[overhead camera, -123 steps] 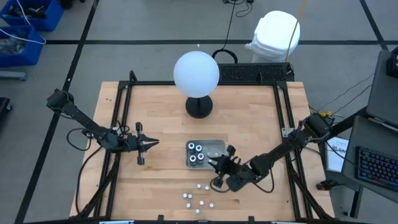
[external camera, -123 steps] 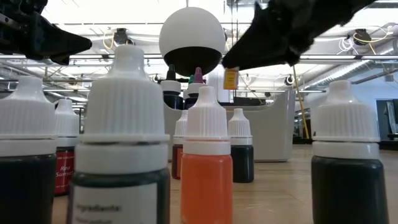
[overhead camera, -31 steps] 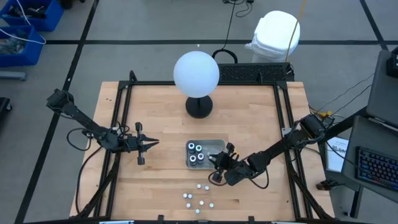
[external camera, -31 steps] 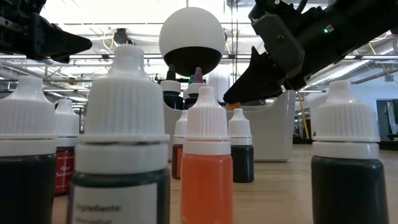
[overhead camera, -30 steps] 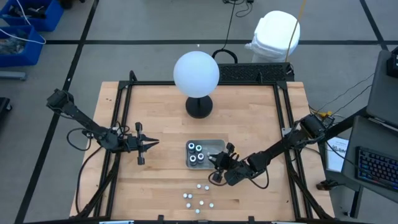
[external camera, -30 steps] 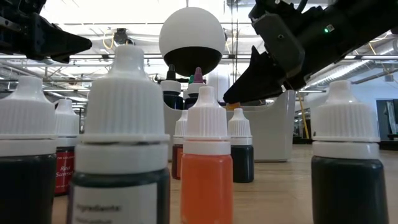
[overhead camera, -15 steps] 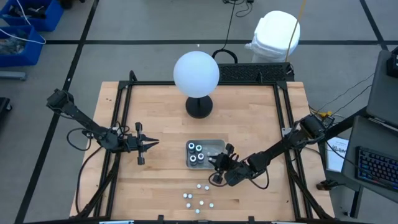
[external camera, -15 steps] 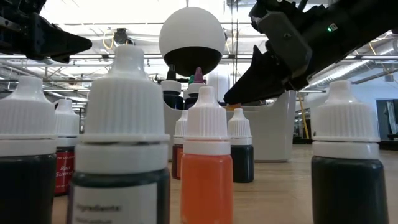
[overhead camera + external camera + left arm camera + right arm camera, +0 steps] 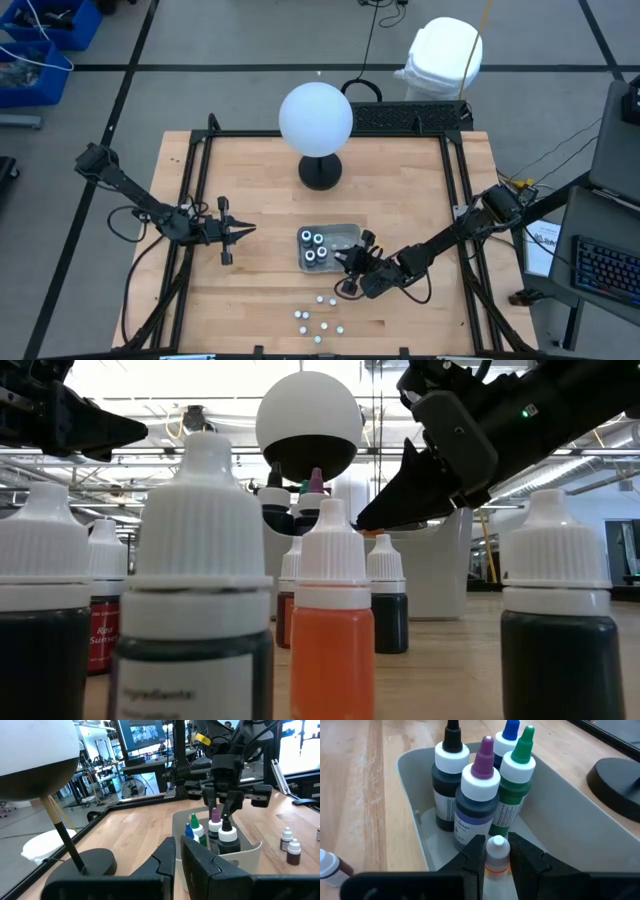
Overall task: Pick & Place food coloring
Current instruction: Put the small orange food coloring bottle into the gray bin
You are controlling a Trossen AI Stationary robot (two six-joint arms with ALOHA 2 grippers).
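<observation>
my right gripper (image 9: 497,851) pinches a small white-capped bottle (image 9: 497,854) over the tray (image 9: 415,795); left gripper (image 9: 177,856) pressed together at counter's 9 o'clock.

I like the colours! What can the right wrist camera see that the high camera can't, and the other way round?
Only the right wrist view shows the big bottles' tip colours: black, purple, blue, green, and a small white-capped bottle held in the right claw.

Only the high view shows the white globe and the waiting left claw.

Both show the grey plastic tray.
</observation>
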